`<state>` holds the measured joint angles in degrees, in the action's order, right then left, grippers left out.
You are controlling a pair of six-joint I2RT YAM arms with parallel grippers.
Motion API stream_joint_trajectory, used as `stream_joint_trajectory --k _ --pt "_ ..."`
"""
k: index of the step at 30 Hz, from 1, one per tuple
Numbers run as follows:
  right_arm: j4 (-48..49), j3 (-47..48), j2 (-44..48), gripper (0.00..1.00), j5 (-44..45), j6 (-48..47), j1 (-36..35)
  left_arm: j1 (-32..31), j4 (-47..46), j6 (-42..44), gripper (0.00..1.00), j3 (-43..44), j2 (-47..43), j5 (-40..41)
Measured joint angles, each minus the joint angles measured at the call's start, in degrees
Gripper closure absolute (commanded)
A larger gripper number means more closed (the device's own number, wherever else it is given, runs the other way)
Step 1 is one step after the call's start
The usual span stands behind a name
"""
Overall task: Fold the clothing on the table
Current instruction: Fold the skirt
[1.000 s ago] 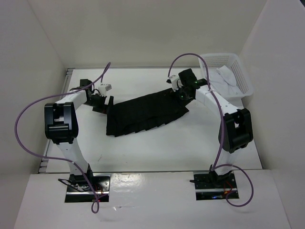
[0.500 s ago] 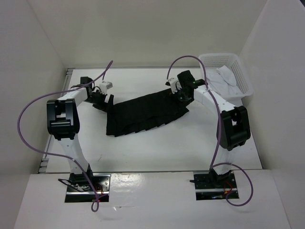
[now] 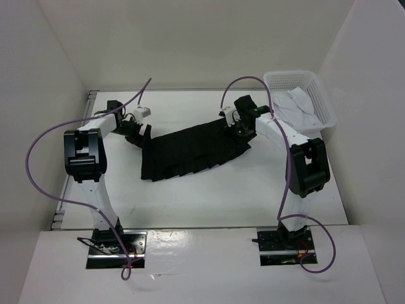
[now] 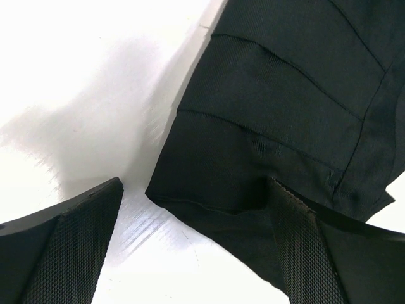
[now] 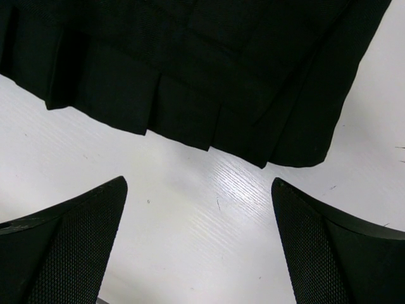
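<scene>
The right gripper (image 3: pixel 236 126) is still over the far right end of the skirt (image 3: pixel 190 152), both arms drawing their elbows farther in over the table, while the left gripper (image 3: pixel 142 135) stays at the left end. Both grippers are released and carry nothing: a skirt corner sits between the left fingers, and the pleated hem lies just ahead of the right ones with bare table (image 3: pixel 209 196) between. With the skirt spread unfolded mid-table, the arms seem to be lining up a first grasp of its ends.
</scene>
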<state>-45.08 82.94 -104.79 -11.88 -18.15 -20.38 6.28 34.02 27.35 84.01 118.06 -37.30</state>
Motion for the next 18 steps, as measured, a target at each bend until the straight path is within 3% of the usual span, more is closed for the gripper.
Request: stream_joint_trajectory --k 10,14,18 --pt "-0.13 0.15 -0.31 0.01 -0.02 -0.20 0.00 0.24 3.02 6.45 0.13 0.66 1.05 -2.60" --pt "-0.17 0.31 -0.57 0.01 -0.11 -0.22 0.00 0.35 3.91 7.58 0.37 0.66 1.79 -4.37" --pt "-0.20 0.31 -0.57 0.01 -0.59 -0.24 0.00 0.39 5.18 8.28 0.48 0.63 2.82 -6.75"
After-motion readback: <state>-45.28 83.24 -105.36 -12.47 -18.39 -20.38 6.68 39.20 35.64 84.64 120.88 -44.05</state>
